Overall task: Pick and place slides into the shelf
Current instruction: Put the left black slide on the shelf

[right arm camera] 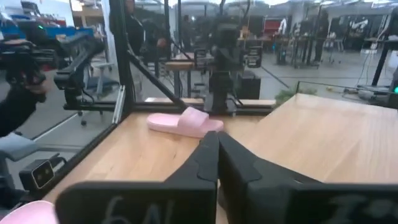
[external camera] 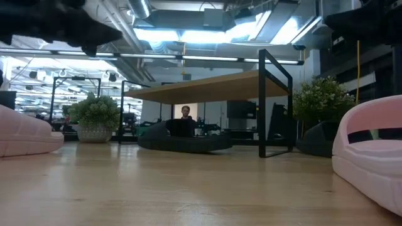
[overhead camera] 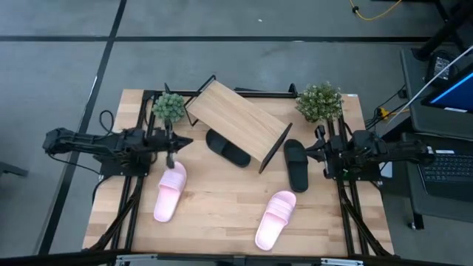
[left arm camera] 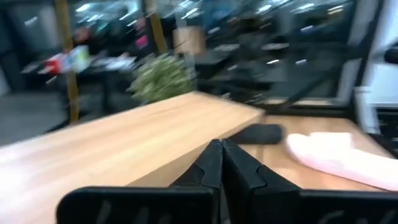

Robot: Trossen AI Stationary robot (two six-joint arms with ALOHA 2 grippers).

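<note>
- Two dark, jointed metal arms, black cables trailing along them.
- Left gripper point(left arm camera: 222, 163): matte black tapered fingers.
- Right gripper point(right arm camera: 217, 163): matching black fingers, pale scrawled markings.

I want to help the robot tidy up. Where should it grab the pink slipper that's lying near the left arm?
Probably by the broad strap of the pale pink slide sandal, coming straight down from above. It lies sole-down and flat on the wooden tabletop, so the strap arches up as the only raised part to pinch. The left gripper, fingers shut, sits just beyond its strap end, so it has the shortest way.
</note>
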